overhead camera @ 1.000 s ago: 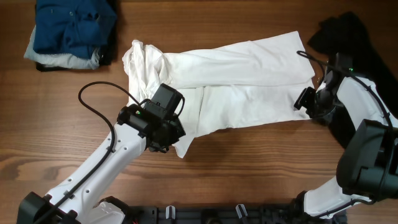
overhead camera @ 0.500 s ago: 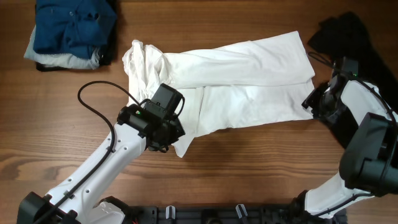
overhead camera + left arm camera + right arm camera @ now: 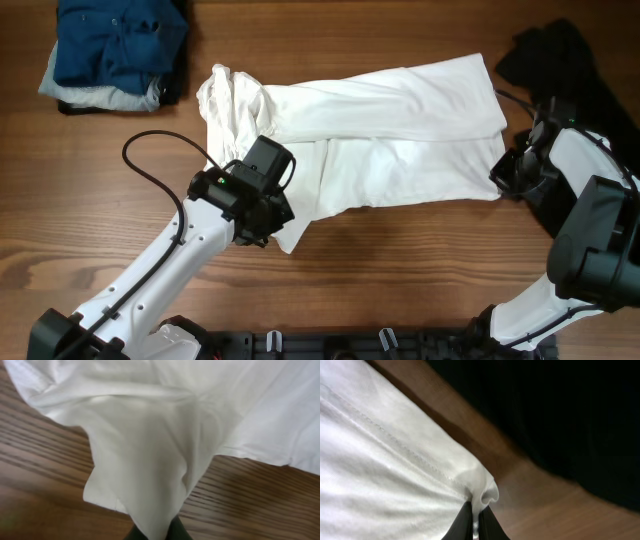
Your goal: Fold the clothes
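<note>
Overhead, the white shirt (image 3: 380,130) lies half folded across the upper middle of the worktop (image 3: 400,270). At its lower-left flap the left pincer (image 3: 268,232) is clenched on the cloth. The right pincer (image 3: 499,172) is clamped on the right hem corner, beside a black garment (image 3: 560,60).

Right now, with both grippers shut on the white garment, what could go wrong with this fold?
1. The right gripper pinches only the very hem corner of the white garment; a pull may slip it free.
2. The left gripper holds a bunched, hanging fold, so lifting may drag wrinkles into the layers.
3. The black garment lies beside the right arm and could get swept along.
</note>
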`<state>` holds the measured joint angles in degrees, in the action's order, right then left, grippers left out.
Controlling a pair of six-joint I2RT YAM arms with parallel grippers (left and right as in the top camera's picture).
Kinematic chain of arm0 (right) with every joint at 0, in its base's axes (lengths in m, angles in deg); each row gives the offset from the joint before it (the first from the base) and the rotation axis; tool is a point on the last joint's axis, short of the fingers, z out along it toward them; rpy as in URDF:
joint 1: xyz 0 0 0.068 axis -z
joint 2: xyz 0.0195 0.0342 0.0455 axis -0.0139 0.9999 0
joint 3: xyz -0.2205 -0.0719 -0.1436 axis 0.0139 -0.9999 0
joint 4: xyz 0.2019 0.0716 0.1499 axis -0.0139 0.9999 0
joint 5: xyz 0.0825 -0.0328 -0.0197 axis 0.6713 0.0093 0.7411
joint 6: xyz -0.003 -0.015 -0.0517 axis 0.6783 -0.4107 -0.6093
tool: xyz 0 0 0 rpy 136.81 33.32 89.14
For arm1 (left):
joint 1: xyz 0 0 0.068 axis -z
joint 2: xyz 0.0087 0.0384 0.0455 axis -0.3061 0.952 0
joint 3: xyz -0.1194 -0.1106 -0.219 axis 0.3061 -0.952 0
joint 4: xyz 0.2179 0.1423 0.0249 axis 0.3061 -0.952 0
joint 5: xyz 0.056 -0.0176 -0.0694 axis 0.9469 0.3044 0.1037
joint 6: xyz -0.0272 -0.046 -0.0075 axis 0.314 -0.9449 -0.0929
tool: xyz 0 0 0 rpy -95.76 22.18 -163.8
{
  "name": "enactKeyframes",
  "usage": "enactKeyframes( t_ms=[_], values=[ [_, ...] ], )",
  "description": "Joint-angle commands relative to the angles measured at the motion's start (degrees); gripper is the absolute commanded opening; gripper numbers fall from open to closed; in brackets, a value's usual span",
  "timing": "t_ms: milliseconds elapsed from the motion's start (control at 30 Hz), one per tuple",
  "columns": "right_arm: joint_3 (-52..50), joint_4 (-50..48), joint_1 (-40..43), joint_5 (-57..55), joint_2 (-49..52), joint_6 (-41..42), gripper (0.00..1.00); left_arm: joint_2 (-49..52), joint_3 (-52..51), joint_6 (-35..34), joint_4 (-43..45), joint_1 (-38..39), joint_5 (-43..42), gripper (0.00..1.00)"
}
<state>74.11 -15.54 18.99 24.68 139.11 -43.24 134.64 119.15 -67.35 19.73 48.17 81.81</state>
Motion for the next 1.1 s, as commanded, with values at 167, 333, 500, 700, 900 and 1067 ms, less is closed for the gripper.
enactKeyframes(
  t_ms=[167, 333, 500, 700, 900, 1067],
  values=[
    [11.2, 13.2, 8.3, 12.9, -17.8, -7.9, 0.04, -13.0, 10.9, 4.4, -10.8, -11.6, 1.8, 0.04],
    [11.9, 19.8, 8.7, 11.5, -27.5, -8.8, 0.04, -18.4, 11.0, 4.4, -10.8, -12.0, 1.8, 0.04],
    [11.7, 22.4, 8.7, 7.6, -28.4, -8.8, 0.04, -17.3, 10.9, 4.4, -10.9, -12.0, 2.8, 0.04],
    [11.5, 17.5, 8.7, 7.2, -22.2, -8.5, 0.04, -5.9, 10.8, 4.4, -3.4, -12.0, 8.1, 0.04],
    [11.5, 12.0, 8.7, 7.3, -10.7, -8.6, 0.04, 9.9, 10.8, 9.5, 9.5, -12.2, 8.8, 0.04],
    [11.5, 4.4, 8.7, 9.2, -1.9, -9.5, 0.04, 21.6, 10.8, 10.4, 19.6, -15.3, 8.7, 0.04]
  ],
)
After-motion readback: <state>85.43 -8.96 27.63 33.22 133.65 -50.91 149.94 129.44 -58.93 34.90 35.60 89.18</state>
